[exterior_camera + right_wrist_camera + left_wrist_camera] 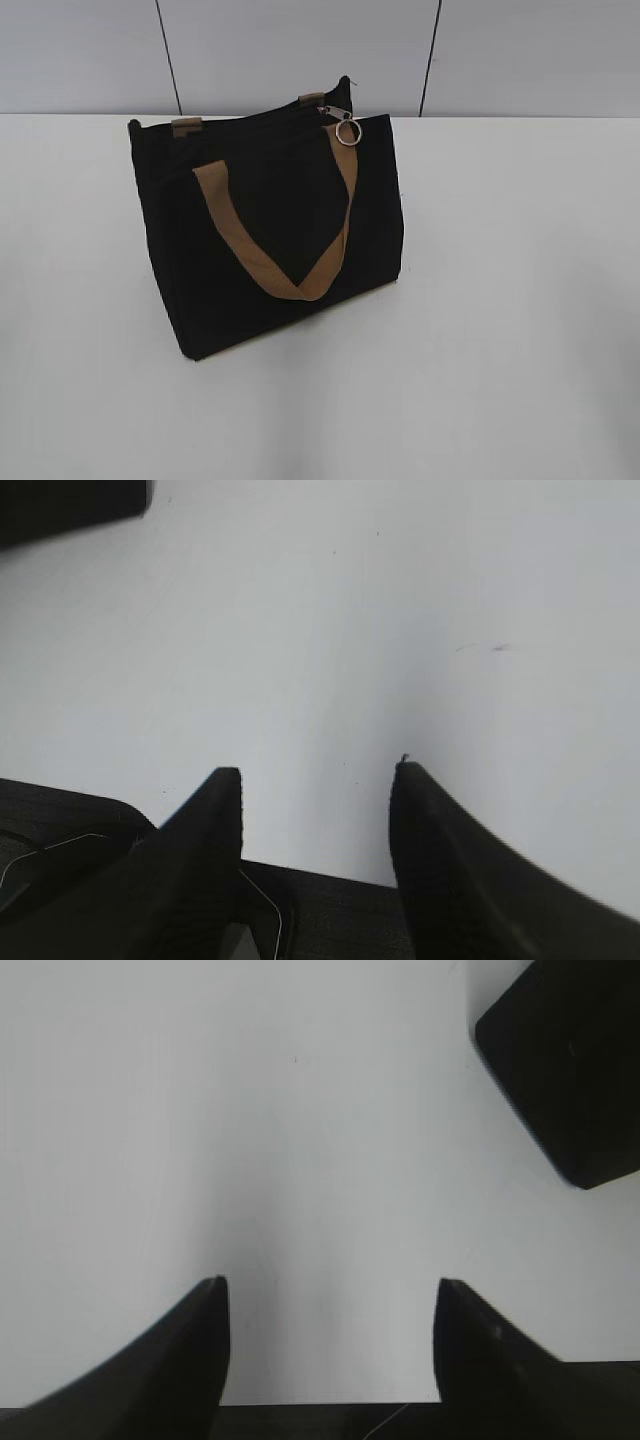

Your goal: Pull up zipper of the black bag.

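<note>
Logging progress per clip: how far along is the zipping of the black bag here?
Nothing looks done yet. The black bag stands on the table untouched, its zipper pull at the right end of the top edge. Nothing is in hand: left gripper and right gripper are open, empty, over bare table. Reaching, gripping and pulling remain.

Left tool (pixel 328 1345): dark fingers (pixel 195 1345) spread wide, nothing between them, hovering above bare surface (pixel 250 1130). Right tool (pixel 315 855): fingers (pixel 210 840) likewise parted, gap empty, poised above surface. Neither tool touches anything. Neither arm nor tool visible in exterior view.
</note>
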Controlling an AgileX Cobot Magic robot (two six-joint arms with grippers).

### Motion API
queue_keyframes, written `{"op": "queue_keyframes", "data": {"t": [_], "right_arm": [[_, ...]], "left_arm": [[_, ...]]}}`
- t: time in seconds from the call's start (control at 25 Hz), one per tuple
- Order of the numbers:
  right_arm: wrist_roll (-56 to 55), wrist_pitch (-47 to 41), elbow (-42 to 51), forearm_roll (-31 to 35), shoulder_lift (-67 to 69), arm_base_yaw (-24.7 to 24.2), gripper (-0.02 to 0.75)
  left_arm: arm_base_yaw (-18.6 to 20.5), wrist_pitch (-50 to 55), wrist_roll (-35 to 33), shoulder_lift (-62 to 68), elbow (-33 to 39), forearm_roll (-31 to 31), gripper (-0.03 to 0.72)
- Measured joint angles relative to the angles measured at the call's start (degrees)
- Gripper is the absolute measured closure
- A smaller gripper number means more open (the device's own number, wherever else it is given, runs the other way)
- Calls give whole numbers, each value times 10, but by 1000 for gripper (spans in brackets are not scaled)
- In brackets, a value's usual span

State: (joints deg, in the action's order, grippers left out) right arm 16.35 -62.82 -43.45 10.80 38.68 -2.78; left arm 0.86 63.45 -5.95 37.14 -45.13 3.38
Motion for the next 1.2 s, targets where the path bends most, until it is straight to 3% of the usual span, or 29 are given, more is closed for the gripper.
{"op": "queue_keyframes", "data": {"t": [0.44,0.96,1.2], "right_arm": [[3,5,125,0,-145,0,374],[3,2,165,0,-279,0,374],[3,1,166,0,-354,0,376]], "left_arm": [[0,-19,0,-175,131,1,220],[0,-21,-5,-364,140,4,220],[-1,-21,-7,-375,140,5,220]]}}
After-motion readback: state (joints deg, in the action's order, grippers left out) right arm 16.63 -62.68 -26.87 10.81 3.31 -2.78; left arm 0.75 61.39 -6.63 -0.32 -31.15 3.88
